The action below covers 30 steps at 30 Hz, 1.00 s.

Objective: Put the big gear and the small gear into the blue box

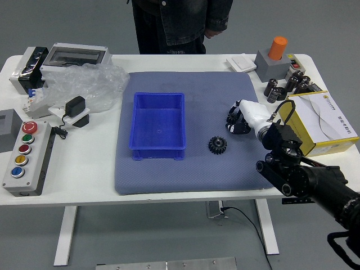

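My right hand has come in from the right, low over the mat, its dark fingers curled around the small gear, which they almost wholly cover. A white cuff joins the hand to the black arm. Just below and left of the fingers, the big black gear lies flat on the mat, its toothed rim and centre hole visible. Left of both stands the blue box, open at the top. The left arm is out of view.
A blue-grey mat lies under the box and gears. The yellow-sided carton stands beside the right forearm. Plastic wrap and a button panel are at the left. A person stands at the far side, one hand hanging by the body.
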### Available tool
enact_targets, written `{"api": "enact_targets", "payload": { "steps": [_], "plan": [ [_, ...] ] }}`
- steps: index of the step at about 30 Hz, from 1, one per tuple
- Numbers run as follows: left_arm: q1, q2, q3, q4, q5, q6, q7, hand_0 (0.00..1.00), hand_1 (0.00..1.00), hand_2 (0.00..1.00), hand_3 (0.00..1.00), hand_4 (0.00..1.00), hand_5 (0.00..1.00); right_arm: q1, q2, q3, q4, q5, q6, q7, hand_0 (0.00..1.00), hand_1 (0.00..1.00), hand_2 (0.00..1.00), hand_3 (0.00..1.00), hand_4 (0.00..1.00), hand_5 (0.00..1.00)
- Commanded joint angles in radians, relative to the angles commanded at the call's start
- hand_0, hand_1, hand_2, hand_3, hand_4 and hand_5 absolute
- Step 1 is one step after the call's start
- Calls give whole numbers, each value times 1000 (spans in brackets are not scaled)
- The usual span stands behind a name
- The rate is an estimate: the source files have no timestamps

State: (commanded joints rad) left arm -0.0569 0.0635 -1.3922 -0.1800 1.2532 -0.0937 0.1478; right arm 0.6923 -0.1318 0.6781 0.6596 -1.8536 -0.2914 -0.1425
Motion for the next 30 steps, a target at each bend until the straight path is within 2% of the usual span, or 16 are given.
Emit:
{"api": "enact_targets", "payload": {
  "steps": [2,3,15,22,30],
  "plan": [
    [0,0,0,0,0,0,0,729,678,708,697,458,44,0,0,-1,-1,3,-4,2,603,393,403,503,739,212],
    [0,0,0,0,1,0,0,729,678,707,700,457,41,0,1,-1,-2,4,-6,4,591,376,386,472,719,218],
    [0,0,-1,0,6,-1,1,730,679,705,698,450,38,-5,5,13,-2,14,-64,38,587,376,385,465,718,203],
    [0,0,-2,0,7,-2,1,730,680,702,696,445,36,-5,3,23,1,11,-74,44,592,382,386,469,704,177],
    [2,0,-3,0,8,-2,1,731,679,702,697,441,29,-6,-7,49,55,-7,-80,33,593,383,390,474,683,149]
  ]
}}
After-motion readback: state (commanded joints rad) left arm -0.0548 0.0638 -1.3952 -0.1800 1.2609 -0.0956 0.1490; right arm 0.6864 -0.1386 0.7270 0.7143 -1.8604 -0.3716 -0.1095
